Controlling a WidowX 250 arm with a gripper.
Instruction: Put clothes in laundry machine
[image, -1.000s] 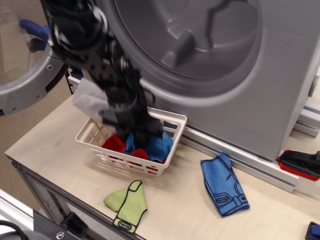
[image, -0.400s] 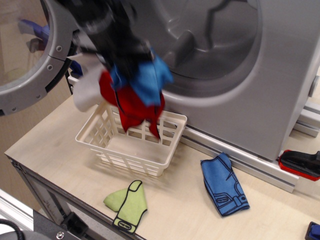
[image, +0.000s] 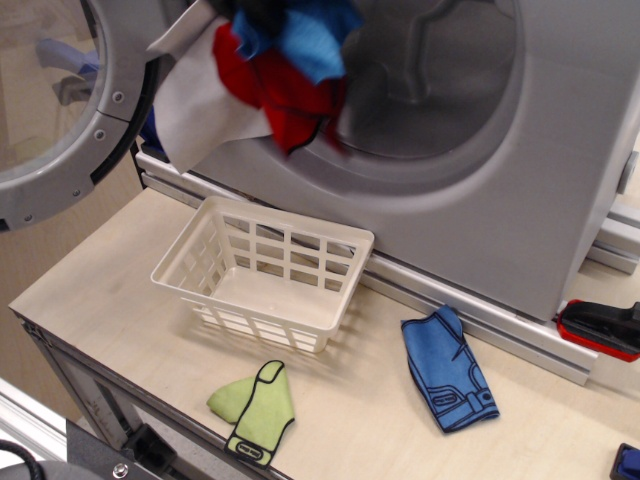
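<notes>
A bundle of red, blue and light-grey soft cloths (image: 275, 75) hangs at the large grey washer's round mouth (image: 420, 90), upper centre; the blue cloth (image: 447, 370) and green cloth (image: 255, 400) at the bottom remain outside. The gripper is hidden, so I cannot tell its state.

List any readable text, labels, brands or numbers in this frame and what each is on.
None readable.
Laundry machine: plain grey front, no label or brand shown.
White basket: no markings.
Blue cloth and green cloth on the table: only black outline stitching, no letters.
Red-and-black object at the right edge: nothing legible on it.
</notes>
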